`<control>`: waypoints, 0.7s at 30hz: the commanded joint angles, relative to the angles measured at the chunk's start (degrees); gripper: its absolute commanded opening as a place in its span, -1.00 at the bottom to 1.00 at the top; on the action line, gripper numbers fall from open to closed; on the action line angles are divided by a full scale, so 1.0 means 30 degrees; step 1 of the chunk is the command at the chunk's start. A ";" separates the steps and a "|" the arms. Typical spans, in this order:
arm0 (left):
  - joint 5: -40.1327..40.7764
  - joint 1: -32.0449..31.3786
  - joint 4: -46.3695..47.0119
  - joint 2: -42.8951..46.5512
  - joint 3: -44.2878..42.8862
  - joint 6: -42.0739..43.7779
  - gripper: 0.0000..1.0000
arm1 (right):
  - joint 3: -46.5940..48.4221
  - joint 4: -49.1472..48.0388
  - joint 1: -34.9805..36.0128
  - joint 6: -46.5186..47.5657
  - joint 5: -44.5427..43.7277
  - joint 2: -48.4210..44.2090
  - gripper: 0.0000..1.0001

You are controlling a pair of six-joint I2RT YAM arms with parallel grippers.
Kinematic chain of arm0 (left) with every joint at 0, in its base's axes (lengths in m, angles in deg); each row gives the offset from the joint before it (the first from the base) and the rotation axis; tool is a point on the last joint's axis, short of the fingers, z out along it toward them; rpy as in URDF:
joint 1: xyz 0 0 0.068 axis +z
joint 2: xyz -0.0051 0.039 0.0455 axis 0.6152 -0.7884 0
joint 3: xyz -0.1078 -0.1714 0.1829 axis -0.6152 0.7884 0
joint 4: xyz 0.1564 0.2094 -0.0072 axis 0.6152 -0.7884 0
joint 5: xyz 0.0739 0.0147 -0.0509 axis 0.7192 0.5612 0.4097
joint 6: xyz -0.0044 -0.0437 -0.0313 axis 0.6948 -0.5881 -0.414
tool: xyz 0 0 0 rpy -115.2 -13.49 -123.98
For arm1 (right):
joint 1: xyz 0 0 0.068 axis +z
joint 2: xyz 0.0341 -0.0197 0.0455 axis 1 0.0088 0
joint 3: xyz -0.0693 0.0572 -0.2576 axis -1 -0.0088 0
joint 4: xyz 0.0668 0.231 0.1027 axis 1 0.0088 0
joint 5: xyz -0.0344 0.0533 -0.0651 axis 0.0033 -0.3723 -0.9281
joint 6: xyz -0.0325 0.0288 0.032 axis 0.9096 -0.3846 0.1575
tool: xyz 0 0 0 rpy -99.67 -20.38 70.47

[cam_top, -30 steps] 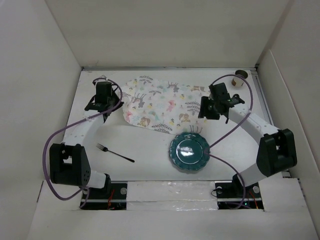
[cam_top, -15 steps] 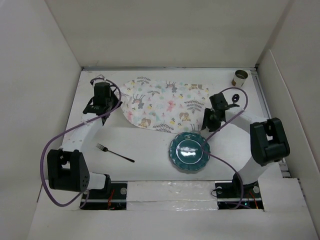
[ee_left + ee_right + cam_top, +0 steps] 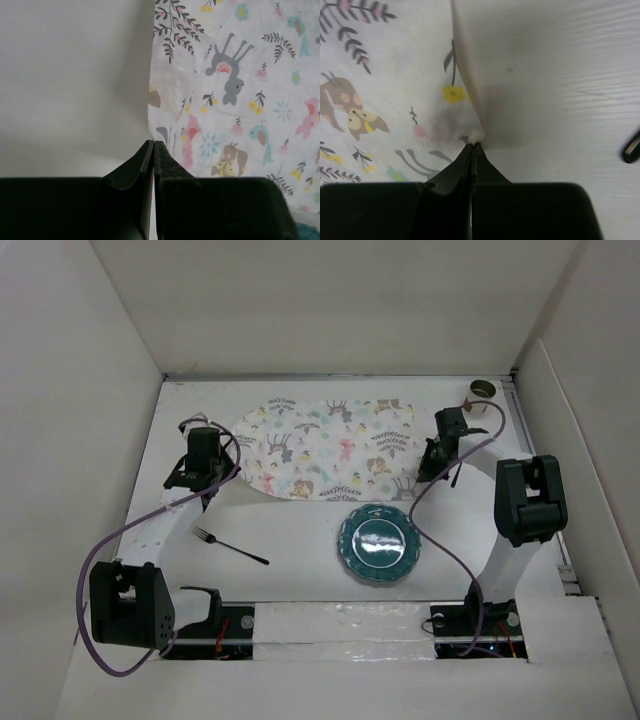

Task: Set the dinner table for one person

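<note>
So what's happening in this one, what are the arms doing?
Both arms are on the printed placemat. The left tool is shut on its left edge and the right tool pinches its right edge, so the cloth lies spread between them on the dinner table. The teal plate and the fork lie nearer the bases, and a cup stands at the far right corner.

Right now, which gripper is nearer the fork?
Left. The left gripper pinches the placemat edge just beyond the fork; the right gripper holds the opposite edge, beyond the plate.
</note>
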 commanded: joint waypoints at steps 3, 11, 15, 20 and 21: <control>0.1106 -0.0017 -0.1109 0.1248 0.1133 0.0582 -1.00 | 0.1360 0.0603 -0.1489 0.0448 -0.1070 -0.1114 -1.00; 0.0696 -0.0017 -0.1902 0.1133 0.2334 -0.0326 -1.00 | 0.0836 0.0399 -0.1901 0.0449 -0.1099 -0.1581 -1.00; 0.0958 -0.0017 -0.2137 0.0694 0.2483 -0.0531 -1.00 | -0.0829 -0.0010 -0.1901 0.0332 -0.0134 -0.2518 -1.00; 0.0670 -0.0017 -0.1582 -0.0711 0.2131 -0.0852 -1.00 | -0.2621 -0.0481 -0.1901 0.0390 0.0190 -0.3310 -1.00; 0.0550 -0.0017 -0.1493 -0.0858 0.2131 -0.0941 -1.00 | -0.2855 -0.0567 -0.1901 0.0419 0.0191 -0.3427 -1.00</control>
